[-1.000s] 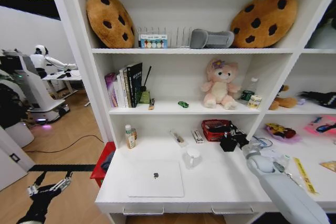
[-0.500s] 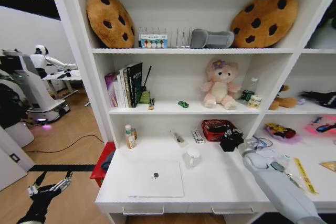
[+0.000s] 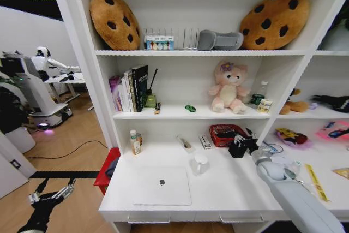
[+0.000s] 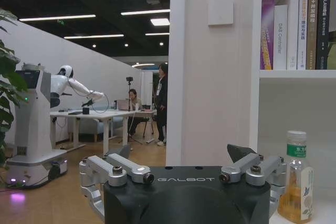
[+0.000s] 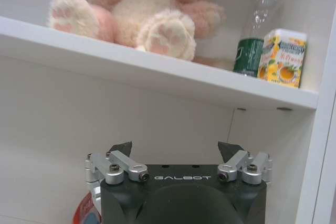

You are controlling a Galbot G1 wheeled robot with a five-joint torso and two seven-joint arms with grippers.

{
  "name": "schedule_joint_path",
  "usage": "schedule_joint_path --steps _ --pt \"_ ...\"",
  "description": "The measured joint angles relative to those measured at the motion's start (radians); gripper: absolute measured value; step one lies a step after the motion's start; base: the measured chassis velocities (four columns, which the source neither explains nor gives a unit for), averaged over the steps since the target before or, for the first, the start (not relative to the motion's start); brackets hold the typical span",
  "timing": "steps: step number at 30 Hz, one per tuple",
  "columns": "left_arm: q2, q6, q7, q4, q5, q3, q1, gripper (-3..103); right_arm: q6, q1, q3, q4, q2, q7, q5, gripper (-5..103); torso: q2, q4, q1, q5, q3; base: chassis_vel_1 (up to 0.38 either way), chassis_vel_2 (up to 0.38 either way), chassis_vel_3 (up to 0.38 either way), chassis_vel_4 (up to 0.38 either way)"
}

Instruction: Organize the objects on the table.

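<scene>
While the laptop (image 3: 162, 185) lies shut at the worktop's (image 3: 229, 189) front and the green car (image 3: 190, 108) sits on the shelf above, the right end effector (image 3: 239, 147) hovers just beside the red basket (image 3: 224, 134), fingers spread wide and empty. Nothing has been lifted, so sorting has likely barely begun. Down by the floor, the left end effector (image 3: 52, 193) hangs parked, also wide open.

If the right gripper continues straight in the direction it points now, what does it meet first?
Probably the white back wall of the desk alcove, below the shelf with the pink plush bear. The right gripper, fingers apart, hovers beside the red mesh basket; depth is unclear.
</scene>
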State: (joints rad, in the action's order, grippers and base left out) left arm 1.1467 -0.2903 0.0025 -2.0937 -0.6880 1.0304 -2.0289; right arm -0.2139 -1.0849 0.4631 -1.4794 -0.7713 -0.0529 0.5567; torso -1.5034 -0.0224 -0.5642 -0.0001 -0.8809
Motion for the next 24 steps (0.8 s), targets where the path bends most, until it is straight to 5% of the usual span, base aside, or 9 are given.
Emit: schedule_joint_path --steps 6,24 --pt "0.0 0.0 0.0 0.0 0.0 0.0 0.0 100 -0.011 -0.264 0.168 -0.219 -0.047 -0.041 -0.018 100 0.0 -0.0003 0.0 0.0004 0.0 0.0 0.0 0.0 0.0" --pt "0.0 0.0 0.0 0.0 0.0 0.0 0.0 100 -0.068 -0.793 0.531 -0.584 -0.212 -0.055 -0.024 100 0.0 -0.0001 0.0 -0.0001 0.0 0.0 0.0 0.0 0.0"
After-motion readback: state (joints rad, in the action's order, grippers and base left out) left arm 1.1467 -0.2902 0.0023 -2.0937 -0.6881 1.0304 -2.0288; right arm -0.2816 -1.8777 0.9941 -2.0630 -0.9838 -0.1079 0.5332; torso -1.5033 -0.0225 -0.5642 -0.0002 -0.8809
